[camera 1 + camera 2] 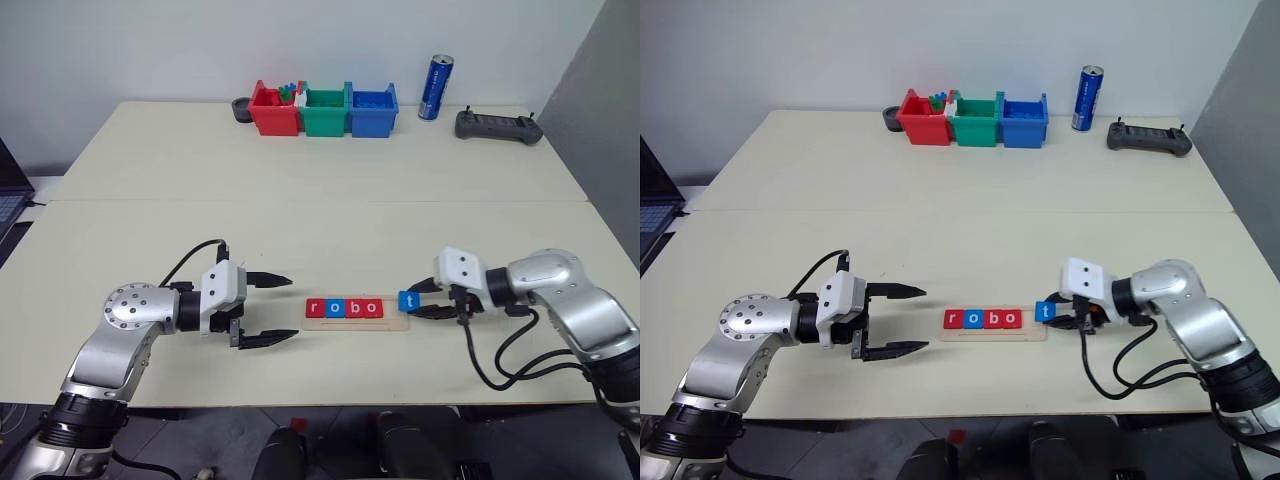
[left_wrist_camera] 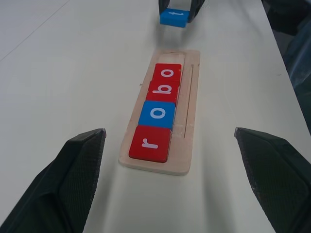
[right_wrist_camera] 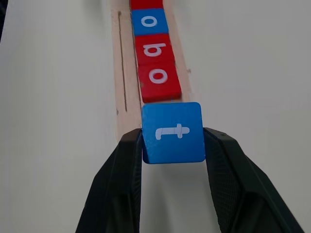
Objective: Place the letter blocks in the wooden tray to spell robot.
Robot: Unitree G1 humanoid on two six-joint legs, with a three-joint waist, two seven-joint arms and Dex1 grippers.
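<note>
Nearest us, our left hand (image 1: 270,308) hangs wide open beside the wooden tray (image 1: 392,322), which holds letter blocks (image 1: 344,308) r, o, b, o. Our right hand (image 3: 172,145) grips the blue t block (image 3: 173,132) over the tray's empty end.

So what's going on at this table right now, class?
The robot is spelling "robot" with letter blocks. The wooden tray already holds r, o, b, o. The right gripper is shut on the blue t block, holding it at the tray's free end. The left gripper is open beside the tray's other end.
</note>
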